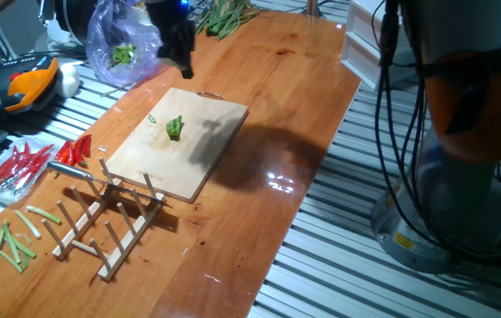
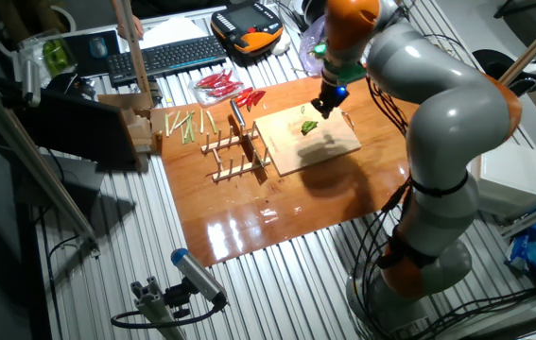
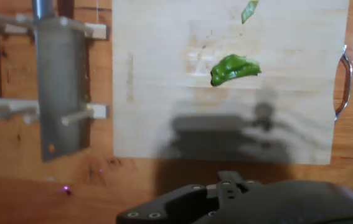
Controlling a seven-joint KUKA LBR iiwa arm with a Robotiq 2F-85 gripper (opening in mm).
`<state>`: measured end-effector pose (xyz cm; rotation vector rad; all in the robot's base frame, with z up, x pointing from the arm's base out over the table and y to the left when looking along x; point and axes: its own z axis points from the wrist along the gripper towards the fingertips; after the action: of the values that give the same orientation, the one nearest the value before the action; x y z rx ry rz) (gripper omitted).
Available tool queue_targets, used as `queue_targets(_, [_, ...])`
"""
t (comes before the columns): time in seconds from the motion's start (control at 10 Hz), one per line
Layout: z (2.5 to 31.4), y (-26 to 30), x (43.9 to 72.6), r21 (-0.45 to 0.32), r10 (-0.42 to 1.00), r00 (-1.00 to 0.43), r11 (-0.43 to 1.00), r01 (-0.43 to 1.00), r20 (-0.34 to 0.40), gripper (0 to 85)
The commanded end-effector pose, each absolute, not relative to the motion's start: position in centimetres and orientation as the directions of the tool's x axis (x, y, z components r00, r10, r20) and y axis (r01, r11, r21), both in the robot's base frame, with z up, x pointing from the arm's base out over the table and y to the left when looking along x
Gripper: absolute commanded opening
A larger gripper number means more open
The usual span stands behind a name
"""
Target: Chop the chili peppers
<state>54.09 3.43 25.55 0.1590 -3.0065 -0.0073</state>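
A small bright green chili pepper chunk point(image 1: 174, 128) lies on the wooden board point(image 1: 188, 163), with a tiny green bit point(image 1: 152, 117) beside it. In the hand view the chunk point(image 3: 233, 67) sits at upper middle of the board point(image 3: 164, 112), and the bit point(image 3: 248, 11) lies near the top edge. My gripper point(image 1: 182, 62) hangs above the table just beyond the board's far end, empty and apart from the chili. In the other fixed view it point(image 2: 327, 102) only looks close to the chili point(image 2: 309, 126). Its fingers are dark, and their spacing is unclear.
A cleaver point(image 3: 61, 93) rests in the wooden dowel rack point(image 1: 100, 221) next to the board. Long red chilies point(image 1: 29, 163) and pale green stalk sticks point(image 1: 3, 243) lie at the left. A plastic bag point(image 1: 122, 44) and an orange pendant point(image 1: 25, 84) sit behind.
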Motion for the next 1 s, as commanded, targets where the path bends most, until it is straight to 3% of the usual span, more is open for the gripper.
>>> queue_targets(0.0, [25.4,4.3,54.8,0.003,-0.088,-0.988,0.996,-0.089,0.128,0.0])
queue_targets(0.7, [23.8,11.2,58.3,-0.091,-0.016,-0.994,0.996,-0.026,0.110,0.0])
queue_targets(0.8, [23.1,11.9,58.6,-0.099,-0.001,-0.995,0.995,-0.011,0.098,17.0])
queue_targets(0.9, [22.5,12.5,58.9,-0.099,0.015,-0.996,0.995,0.006,0.093,17.0])
